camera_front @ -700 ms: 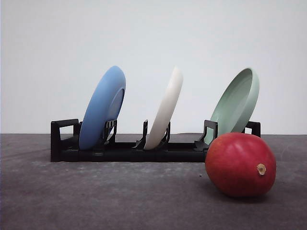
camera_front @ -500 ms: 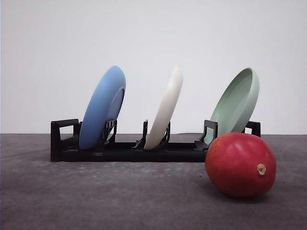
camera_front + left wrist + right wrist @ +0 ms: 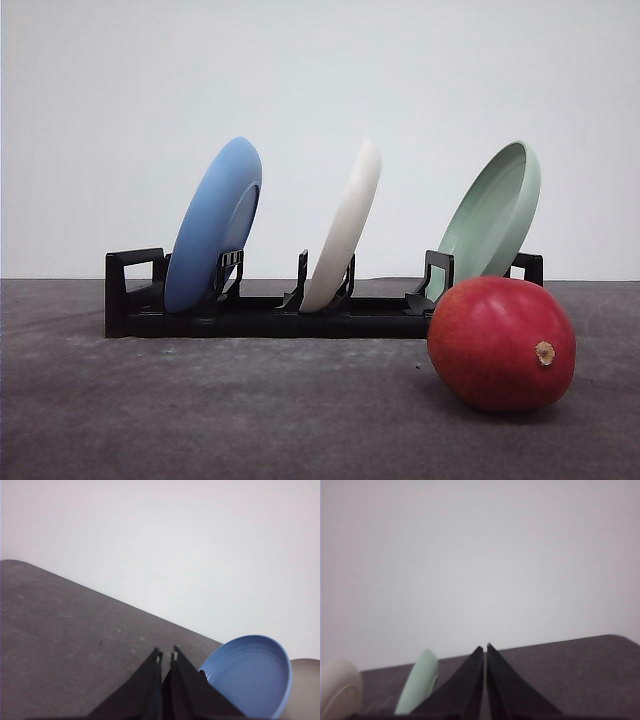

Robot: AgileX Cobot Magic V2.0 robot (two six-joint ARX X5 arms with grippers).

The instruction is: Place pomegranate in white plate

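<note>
Now the pomegranate (image 3: pixel 501 344) rests on the dark grey counter (image 3: pixel 200 410), at the right of the front view, its tan stem nub turned to the right. It sits in front of the right end of a black dish rack (image 3: pixel 130 300) and overlaps the lower edge of the pale green plate (image 3: pixel 493 220) from this angle; whether fruit and plate touch is hard to judge, since the view flattens depth. The white plate (image 3: pixel 346 228) stands on edge in the rack's middle slot, leaning to the right, well apart from the fruit. A blue plate (image 3: pixel 213 225) leans the same way in the left slot.

In the left wrist view the left tool (image 3: pixel 166 656) has its dark fingers pressed nearly together, with only a sliver of gap and nothing between them, and the blue plate shows just beside it. In the right wrist view the right tool (image 3: pixel 485 648) is likewise narrowed to a thin slit, gripping nothing, with the green plate's edge and the white plate's rim off to one side.
</note>
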